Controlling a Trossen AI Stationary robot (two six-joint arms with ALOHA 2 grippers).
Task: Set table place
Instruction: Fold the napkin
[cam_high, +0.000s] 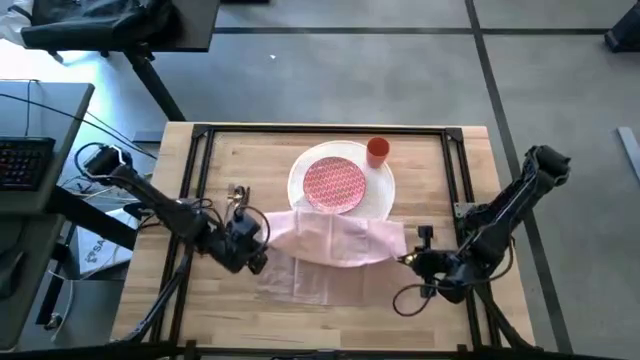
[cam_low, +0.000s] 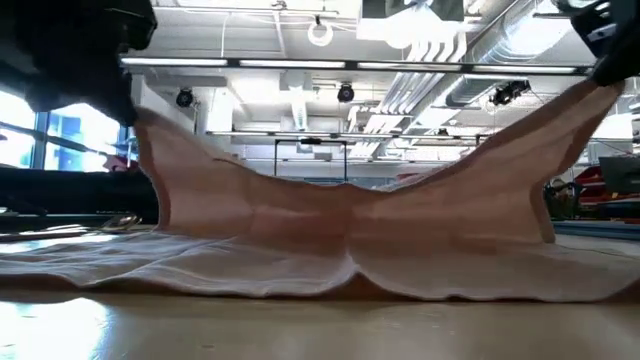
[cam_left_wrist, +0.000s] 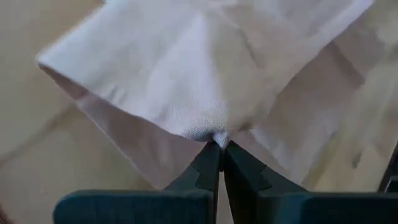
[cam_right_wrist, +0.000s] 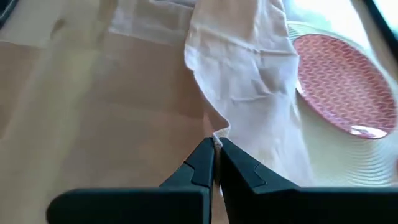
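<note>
A pale pink napkin (cam_high: 335, 250) lies across the middle of the table (cam_high: 200, 310), its two far corners raised and its near part flat on the wood. My left gripper (cam_high: 262, 235) is shut on the left corner, my right gripper (cam_high: 405, 257) on the right corner. Behind the napkin the red-patterned plate (cam_high: 333, 184) rests on the large white plate (cam_high: 382, 192), with the orange cup (cam_high: 377, 151) at its far right rim. Copper cutlery (cam_high: 240, 193) lies left of the plates. My left gripper pinches the napkin's left raised corner (cam_left_wrist: 210, 134) between its two fingertips, coming slanted downward from the table's left. The cloth rises from the table to the fingers. My right gripper pinches the right raised corner (cam_right_wrist: 217, 135) at the fingertips, coming from the table's right. The cloth sags between the two holds (cam_low: 345, 205).
A black rail frame (cam_high: 196, 170) runs around the tabletop. Cables (cam_high: 410, 298) hang by the right arm near the front. A grey desk with a keyboard (cam_high: 22, 160) stands left of the table.
</note>
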